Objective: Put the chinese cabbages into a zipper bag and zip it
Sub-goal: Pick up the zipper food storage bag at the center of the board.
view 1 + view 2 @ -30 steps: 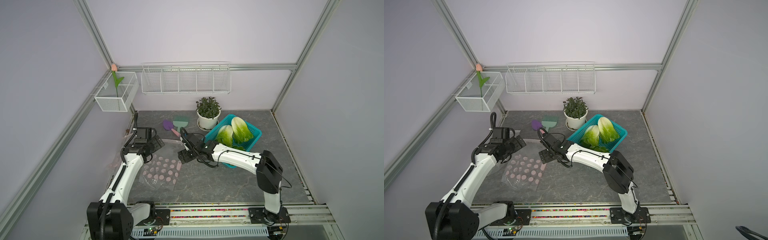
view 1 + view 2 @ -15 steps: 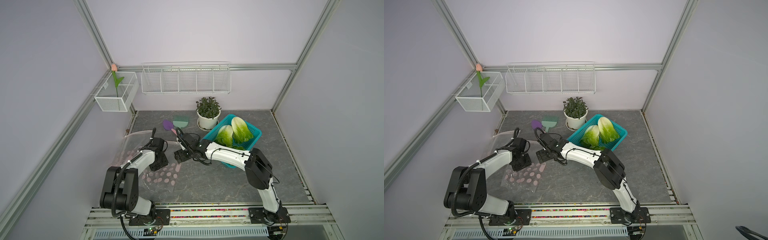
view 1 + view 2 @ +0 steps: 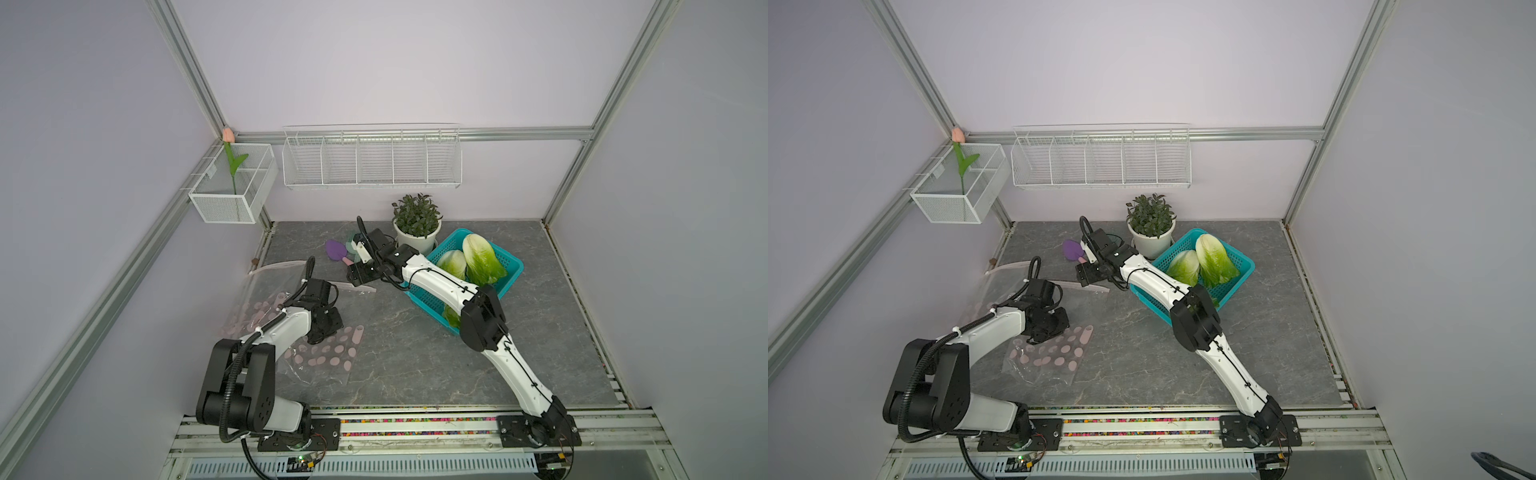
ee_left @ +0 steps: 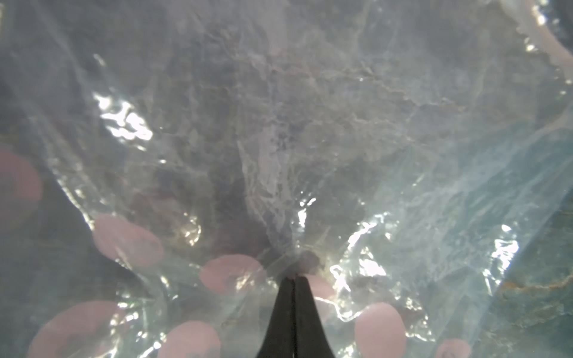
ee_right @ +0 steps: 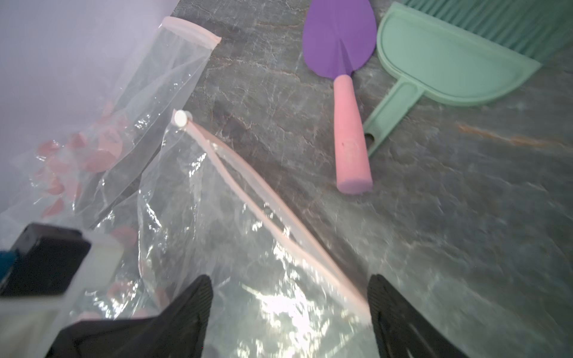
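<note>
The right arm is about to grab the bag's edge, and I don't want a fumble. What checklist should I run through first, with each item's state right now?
1. Is the left gripper shut on the bag? Its jaws pinch the clear film: ok.
2. Is the right gripper open? Ok.
3. Does the pink zipper strip lie between the right gripper's jaws? Ok, though close to one side.
4. Is the bag mouth parted enough for a cabbage? Not yet.
5. Are the cabbages waiting in the basket? Ok; one is partly hidden under the right arm.
6. Are the trowel and dustpan apart from the right gripper? Ok.
</note>
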Motion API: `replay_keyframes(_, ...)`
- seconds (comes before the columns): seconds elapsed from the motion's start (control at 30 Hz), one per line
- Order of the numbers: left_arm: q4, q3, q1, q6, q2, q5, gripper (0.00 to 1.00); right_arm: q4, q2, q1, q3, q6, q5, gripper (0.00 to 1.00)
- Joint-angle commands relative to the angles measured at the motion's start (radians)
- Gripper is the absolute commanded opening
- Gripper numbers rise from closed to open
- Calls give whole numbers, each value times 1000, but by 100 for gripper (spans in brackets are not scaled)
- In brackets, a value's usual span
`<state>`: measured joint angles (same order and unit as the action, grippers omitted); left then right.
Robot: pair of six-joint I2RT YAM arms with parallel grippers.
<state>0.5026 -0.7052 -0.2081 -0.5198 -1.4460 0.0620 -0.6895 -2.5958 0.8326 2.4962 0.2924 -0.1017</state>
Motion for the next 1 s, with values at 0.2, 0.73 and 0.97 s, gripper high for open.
replay_keyframes(0.2,-41,29,-2,-42,-7,19,0,-137,-173,7,173,-129,-20,92)
replay_keyframes(0.73,7,-21,4,-46,-1,-12,0,-207,-69,40,84,-212,-158,21)
replay_keyframes(0.97,249,-177,12,-28,194,-16,6,-35,247,39,-304,-94,-142,10)
